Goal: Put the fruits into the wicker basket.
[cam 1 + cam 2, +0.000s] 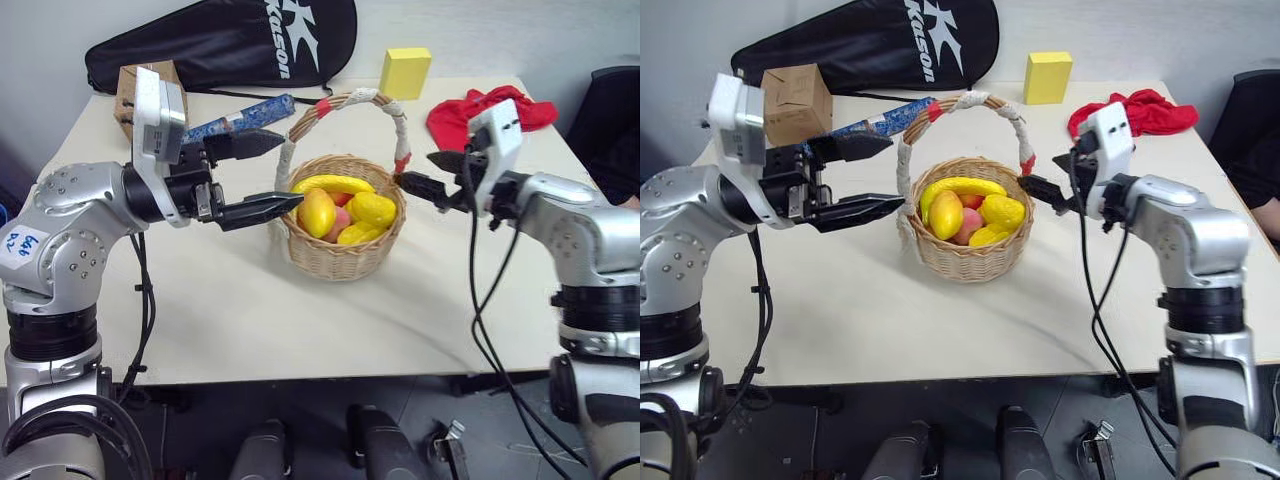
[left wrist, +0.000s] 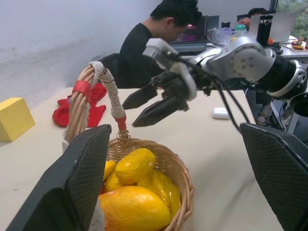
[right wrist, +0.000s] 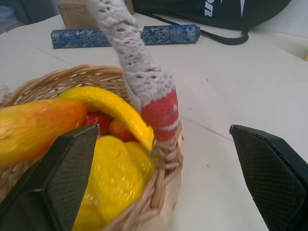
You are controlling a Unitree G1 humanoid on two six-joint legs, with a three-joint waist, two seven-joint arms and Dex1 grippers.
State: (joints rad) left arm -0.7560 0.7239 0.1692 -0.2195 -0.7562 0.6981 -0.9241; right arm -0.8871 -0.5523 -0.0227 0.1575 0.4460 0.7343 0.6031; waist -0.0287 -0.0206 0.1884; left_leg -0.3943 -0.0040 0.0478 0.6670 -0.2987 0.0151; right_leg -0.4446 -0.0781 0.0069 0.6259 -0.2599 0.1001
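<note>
- Your right gripper (image 1: 413,172) stands wide and empty beside the wicker basket (image 1: 341,252); move it in and close it on the corded handle (image 1: 399,128)
- Your left gripper (image 1: 268,174) is wide, empty; banana (image 1: 333,185), mango (image 1: 318,212), lemon (image 1: 372,209) lie inside

Head pair looks down; wrist cameras close in — all share the wicker basket (image 1: 340,250).

Arched handle (image 1: 391,110) across wicker basket (image 1: 335,258) opening
</note>
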